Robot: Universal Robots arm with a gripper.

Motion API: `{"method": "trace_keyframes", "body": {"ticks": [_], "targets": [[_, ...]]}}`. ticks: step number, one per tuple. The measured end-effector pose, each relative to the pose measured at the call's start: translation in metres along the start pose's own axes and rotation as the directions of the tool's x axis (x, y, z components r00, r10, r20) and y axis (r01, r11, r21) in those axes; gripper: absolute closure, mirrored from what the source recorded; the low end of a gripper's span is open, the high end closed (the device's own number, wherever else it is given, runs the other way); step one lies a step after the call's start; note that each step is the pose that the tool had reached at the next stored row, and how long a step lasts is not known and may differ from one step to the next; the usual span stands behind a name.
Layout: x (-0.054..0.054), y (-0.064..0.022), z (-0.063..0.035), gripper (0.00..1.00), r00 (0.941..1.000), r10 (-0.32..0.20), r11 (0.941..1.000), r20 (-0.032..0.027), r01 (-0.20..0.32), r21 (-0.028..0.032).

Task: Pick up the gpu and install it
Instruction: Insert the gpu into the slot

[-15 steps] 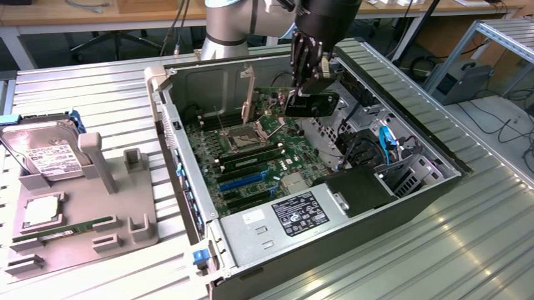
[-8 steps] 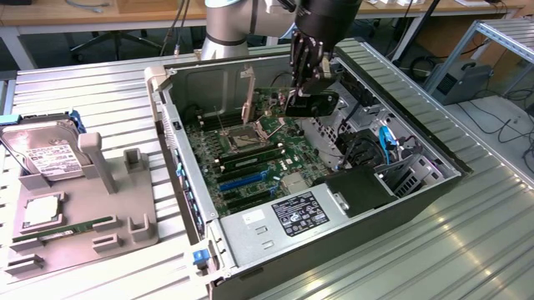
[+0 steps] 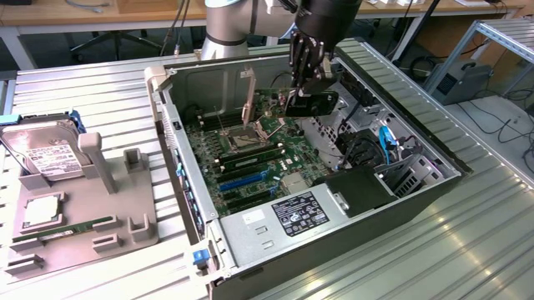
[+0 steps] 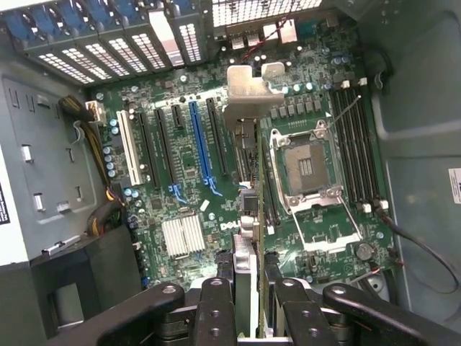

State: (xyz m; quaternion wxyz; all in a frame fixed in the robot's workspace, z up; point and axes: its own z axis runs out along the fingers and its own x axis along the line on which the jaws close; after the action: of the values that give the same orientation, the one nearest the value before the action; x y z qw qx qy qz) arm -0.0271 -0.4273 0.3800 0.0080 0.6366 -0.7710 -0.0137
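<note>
On the ribbed metal table [image 3: 451, 250], I am looking at one open computer case [image 3: 351, 250] lying on its side, with one green motherboard [image 3: 279, 165] facing up inside it. At 9 o'clock from the case in the exterior view, one grey fixture tray [image 3: 109, 244] is carrying one hard drive [image 3: 42, 156], one processor chip [image 3: 42, 212] and one RAM stick [image 3: 67, 228]. One gripper [image 3: 311, 87] is hanging over the board, at about 1 o'clock from the processor socket [image 3: 249, 140], and its fingers [image 4: 216, 303] are pinching the one gpu [image 3: 313, 103] by its two faces. I am seeing the gpu standing on edge over the board, between the one blue slot [image 4: 200, 144] and the socket. Its long axis is lying level, and its silver bracket [image 4: 252, 90] is pointing toward the case's slot wall, at 9 o'clock in the exterior view.
</note>
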Motion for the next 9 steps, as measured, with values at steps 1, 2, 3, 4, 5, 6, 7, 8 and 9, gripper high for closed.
{"method": "trace_keyframes", "body": {"ticks": [1, 2, 3, 4, 5, 6, 7, 8, 9], "targets": [[0.0000, 0.0000, 0.0000, 0.73, 1.0000, -0.004, 1.0000, -0.0002, 0.004, 0.0000], [0.0000, 0.0000, 0.0000, 0.73, 0.9999, -0.011, 0.9999, -0.0004, 0.011, -0.0001], [0.0000, 0.0000, 0.0000, 0.73, 0.9998, -0.019, 0.9998, -0.0007, 0.019, -0.0001], [0.0000, 0.0000, 0.0000, 0.73, 0.9997, -0.024, 0.9997, -0.0008, 0.024, -0.0002], [0.0000, 0.0000, 0.0000, 0.73, 0.9995, -0.030, 0.9995, -0.0010, 0.030, -0.0002], [0.0000, 0.0000, 0.0000, 0.73, 0.9993, -0.036, 0.9993, -0.0011, 0.036, -0.0002], [0.0000, 0.0000, 0.0000, 0.73, 0.9991, -0.042, 0.9991, -0.0014, 0.042, -0.0002], [0.0000, 0.0000, 0.0000, 0.73, 0.9987, -0.050, 0.9987, -0.0016, 0.050, -0.0003], [0.0000, 0.0000, 0.0000, 0.73, 0.9983, -0.058, 0.9983, -0.0018, 0.058, -0.0004]]}}
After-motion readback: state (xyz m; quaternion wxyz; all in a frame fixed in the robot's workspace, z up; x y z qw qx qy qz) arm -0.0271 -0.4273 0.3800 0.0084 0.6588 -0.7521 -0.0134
